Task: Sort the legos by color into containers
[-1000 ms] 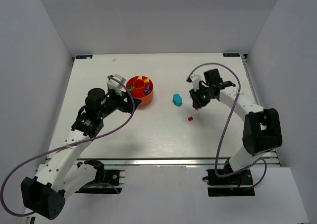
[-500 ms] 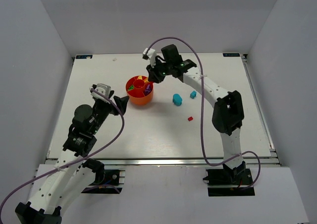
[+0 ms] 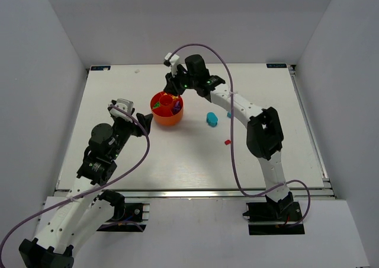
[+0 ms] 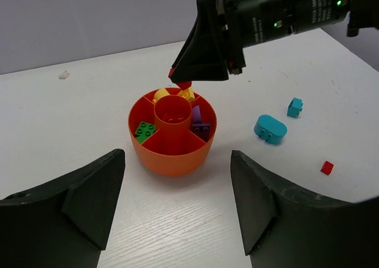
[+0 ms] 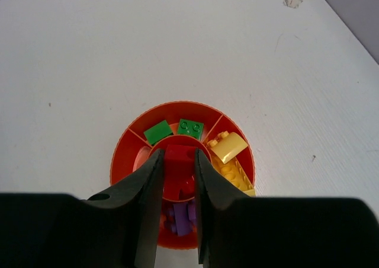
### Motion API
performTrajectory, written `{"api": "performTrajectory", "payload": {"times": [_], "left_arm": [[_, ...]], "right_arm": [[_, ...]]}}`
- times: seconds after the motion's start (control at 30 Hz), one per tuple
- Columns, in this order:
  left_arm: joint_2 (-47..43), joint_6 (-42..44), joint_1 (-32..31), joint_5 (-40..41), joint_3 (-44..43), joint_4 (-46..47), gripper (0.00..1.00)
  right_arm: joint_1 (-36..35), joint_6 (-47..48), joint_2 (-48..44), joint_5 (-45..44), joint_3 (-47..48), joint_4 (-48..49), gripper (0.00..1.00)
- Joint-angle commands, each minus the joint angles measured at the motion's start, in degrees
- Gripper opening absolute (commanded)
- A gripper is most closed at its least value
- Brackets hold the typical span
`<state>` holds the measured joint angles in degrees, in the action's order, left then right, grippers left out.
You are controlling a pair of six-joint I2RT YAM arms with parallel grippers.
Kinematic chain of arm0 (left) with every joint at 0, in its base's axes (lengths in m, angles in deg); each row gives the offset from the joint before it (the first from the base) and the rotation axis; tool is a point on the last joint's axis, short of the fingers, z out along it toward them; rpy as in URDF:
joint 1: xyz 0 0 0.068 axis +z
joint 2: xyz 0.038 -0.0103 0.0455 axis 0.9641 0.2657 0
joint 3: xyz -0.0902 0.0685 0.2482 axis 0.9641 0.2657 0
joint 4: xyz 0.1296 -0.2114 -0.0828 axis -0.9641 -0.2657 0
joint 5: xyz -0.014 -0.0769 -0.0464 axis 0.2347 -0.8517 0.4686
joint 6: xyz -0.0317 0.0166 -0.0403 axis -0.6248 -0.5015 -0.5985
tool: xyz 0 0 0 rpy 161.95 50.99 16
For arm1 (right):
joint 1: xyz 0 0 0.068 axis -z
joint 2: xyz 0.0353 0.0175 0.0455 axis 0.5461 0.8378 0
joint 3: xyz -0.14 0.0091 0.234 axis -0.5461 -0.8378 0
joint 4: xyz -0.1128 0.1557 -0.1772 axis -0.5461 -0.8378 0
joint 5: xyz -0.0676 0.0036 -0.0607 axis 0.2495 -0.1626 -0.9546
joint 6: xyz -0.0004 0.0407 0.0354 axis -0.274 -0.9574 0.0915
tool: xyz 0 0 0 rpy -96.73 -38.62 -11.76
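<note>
The orange tub (image 3: 167, 115) stands at mid-table; its compartments hold green legos (image 5: 190, 127), yellow legos (image 5: 228, 146) and purple legos (image 5: 185, 217). My right gripper (image 3: 173, 93) hangs over the tub's central cup (image 4: 172, 109), shut on a red lego (image 5: 179, 155). Another red piece (image 5: 188, 188) lies inside that cup. My left gripper (image 3: 142, 125) stands open just left of the tub, nothing between its fingers. On the table to the right lie a rounded teal lego (image 3: 211, 119), a small teal lego (image 3: 229, 114) and a small red lego (image 3: 227, 142).
A small pale scrap (image 4: 63, 75) lies on the white table (image 3: 177, 161) behind and left of the tub. White walls close in the table's back and sides.
My right arm has swung from the table's right side to above the tub, gripper still shut. My left arm has drawn back from the tub toward the near left.
</note>
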<state>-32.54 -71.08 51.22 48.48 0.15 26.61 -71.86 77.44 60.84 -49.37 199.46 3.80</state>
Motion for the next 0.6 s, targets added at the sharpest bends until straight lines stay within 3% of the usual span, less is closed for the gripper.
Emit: {"api": "performTrajectory", "payload": {"times": [0.0, 0.23, 0.37, 0.57], "left_arm": [[0.0, 0.3, -0.2, -0.6, -0.2, 0.4, 0.81], [0.0, 0.3, -0.2, -1.0, -0.2, 0.7, 0.82], [1.1, 0.0, -0.2, -4.9, -0.5, 0.8, 0.82], [4.1, -1.3, -0.2, -11.5, -0.9, 1.9, 0.82]], "right_arm": [[-0.5, -2.9, 3.5, 0.8, 2.3, 3.7, 0.03], [-0.5, -3.7, 4.4, 0.9, 1.6, 4.1, 0.14], [-0.5, -4.0, 4.7, 1.3, 1.5, 4.1, 0.40], [-0.3, -4.2, 3.5, 2.1, 1.7, 3.5, 0.46]]}}
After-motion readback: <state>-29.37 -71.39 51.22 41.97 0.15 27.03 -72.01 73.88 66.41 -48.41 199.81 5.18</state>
